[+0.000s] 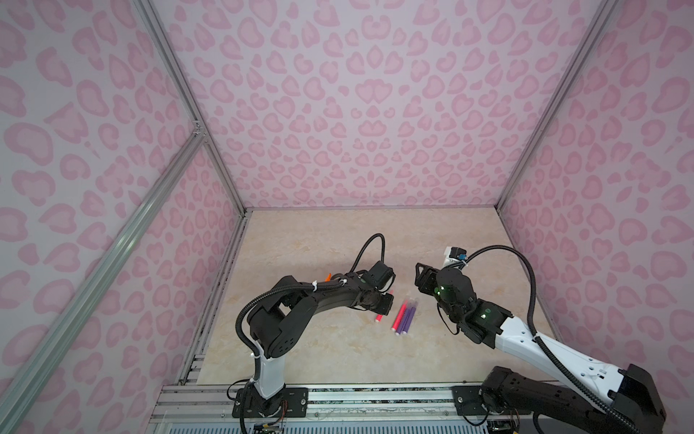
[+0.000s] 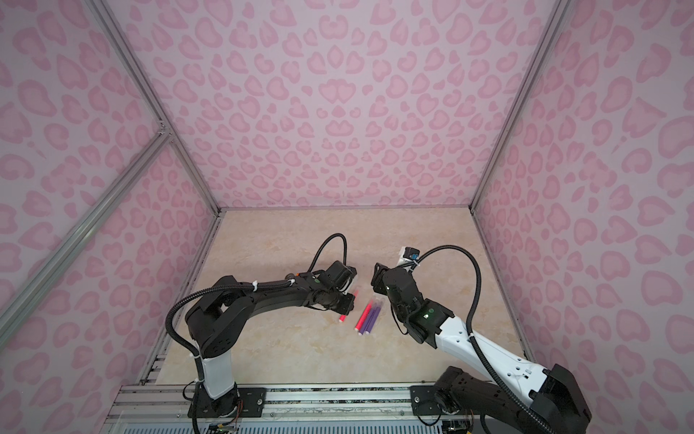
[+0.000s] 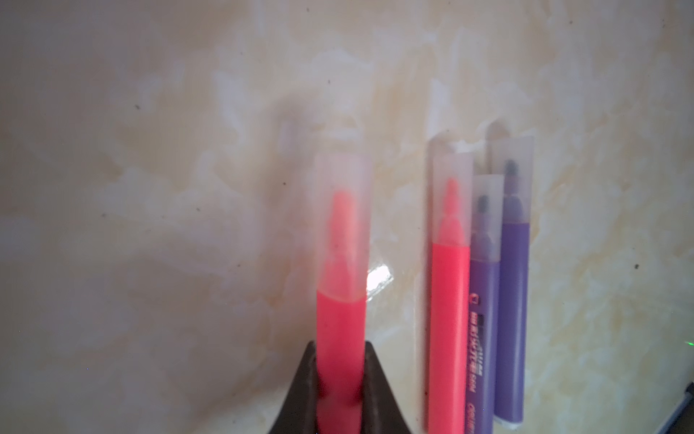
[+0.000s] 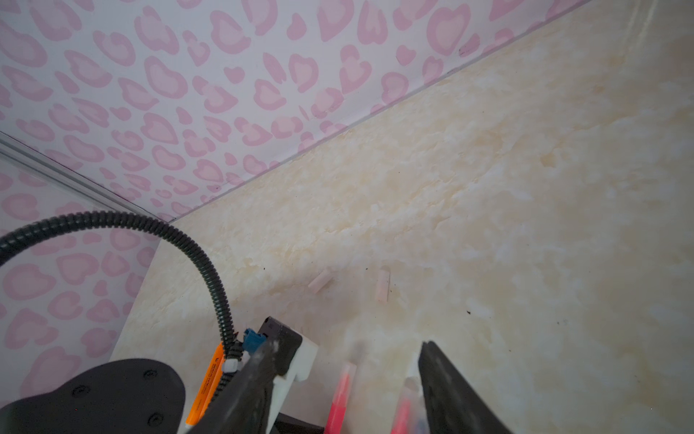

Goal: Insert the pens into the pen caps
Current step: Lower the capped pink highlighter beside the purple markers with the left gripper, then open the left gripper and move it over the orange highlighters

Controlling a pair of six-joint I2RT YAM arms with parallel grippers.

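The left gripper (image 3: 340, 360) is clamped on a pink-red plastic marker pen (image 3: 341, 327) whose tip sits inside a pale translucent sleeve cap (image 3: 343, 225). Just beside it, toward the right arm, three capped pens (image 3: 484, 300) lie on the marbled tabletop (image 3: 150, 188), long axes parallel to the held pen. The right gripper (image 4: 349, 345) stands open, empty; beyond it lie two loose pale caps (image 4: 321, 282), nearer the left arm, I judge.

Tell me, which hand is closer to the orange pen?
Left. The left hand, gripping a pink pen, is just past the orange pen; the open right hand is farther, beyond the left hand.
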